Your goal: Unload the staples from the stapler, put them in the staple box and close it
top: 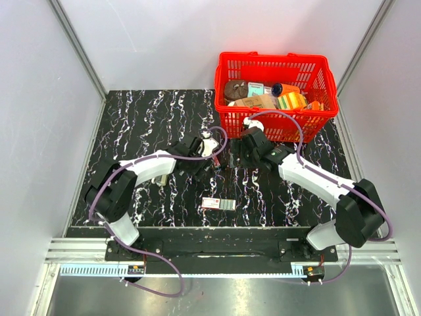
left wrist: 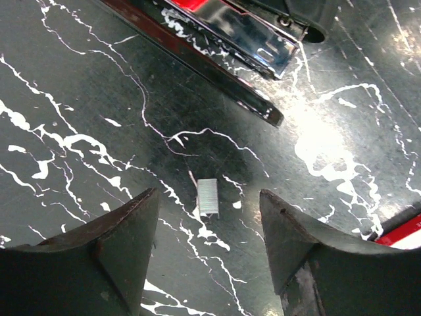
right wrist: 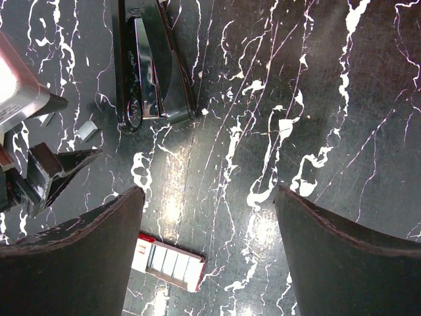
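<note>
Both apart, empty: left gripper [left wrist: 209, 193], right gripper [right wrist: 209, 189]. Stapler [left wrist: 230, 26] cut off by frame edge; staple strip [left wrist: 208, 197] loose nearby.

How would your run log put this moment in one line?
stapler: on table | staple strip: loose on table | left pincer: open above strip | right pincer: open, empty

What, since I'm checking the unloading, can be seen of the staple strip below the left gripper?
The staple strip is a short block of silvery metal staples, finely ribbed, lying flat on the black marbled table, apart from the opened stapler beyond it. It sits between the open fingers of the left gripper; neither finger touches it.
</note>
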Motion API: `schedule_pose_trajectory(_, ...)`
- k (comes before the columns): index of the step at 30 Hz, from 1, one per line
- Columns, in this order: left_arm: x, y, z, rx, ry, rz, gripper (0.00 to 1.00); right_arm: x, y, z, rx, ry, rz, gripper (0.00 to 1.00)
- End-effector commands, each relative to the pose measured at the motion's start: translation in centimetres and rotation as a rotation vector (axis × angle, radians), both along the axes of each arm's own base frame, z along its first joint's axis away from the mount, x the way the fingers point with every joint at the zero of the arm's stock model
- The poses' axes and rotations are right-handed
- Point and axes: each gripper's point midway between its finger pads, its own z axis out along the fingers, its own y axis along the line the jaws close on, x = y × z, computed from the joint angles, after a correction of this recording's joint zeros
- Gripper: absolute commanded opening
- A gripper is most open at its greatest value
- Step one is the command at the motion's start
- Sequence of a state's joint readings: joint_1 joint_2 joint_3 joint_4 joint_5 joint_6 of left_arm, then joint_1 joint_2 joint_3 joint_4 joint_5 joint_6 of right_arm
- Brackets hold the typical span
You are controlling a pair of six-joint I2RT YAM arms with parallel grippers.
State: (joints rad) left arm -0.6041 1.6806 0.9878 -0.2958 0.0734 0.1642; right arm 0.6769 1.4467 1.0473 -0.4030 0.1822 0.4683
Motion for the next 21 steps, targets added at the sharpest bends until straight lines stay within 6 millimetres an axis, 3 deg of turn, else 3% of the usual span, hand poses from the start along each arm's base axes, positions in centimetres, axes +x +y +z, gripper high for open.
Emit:
schedule_pose_trajectory(1, 1.7, -0.2, 0.6, 0.018, -0.032, 0.034, 0.65, 0.8, 0.4, 1.3, 0.03, -0.053, -0.009, 0.85)
schedule_pose_trajectory(6, 1.7, -0.2, 0.0, 0.035, -0.003, 0.041, 0.61, 0.7, 0.3, 1.3, 0.021, -0.058, -0.003, 0.81)
schedule_pose_trajectory(14, 0.8, -0.4, -1.3, 0.043, 0.08, 0.036, 0.42, 0.8, 0.1, 1.8, 0.019, -0.072, 0.0, 0.74)
schedule_pose_trajectory(21, 0.6, -0.5, -1.6, 0.047, 0.097, 0.034, 0.31, 0.8, 0.2, 1.8, 0.014, -0.075, 0.005, 0.69)
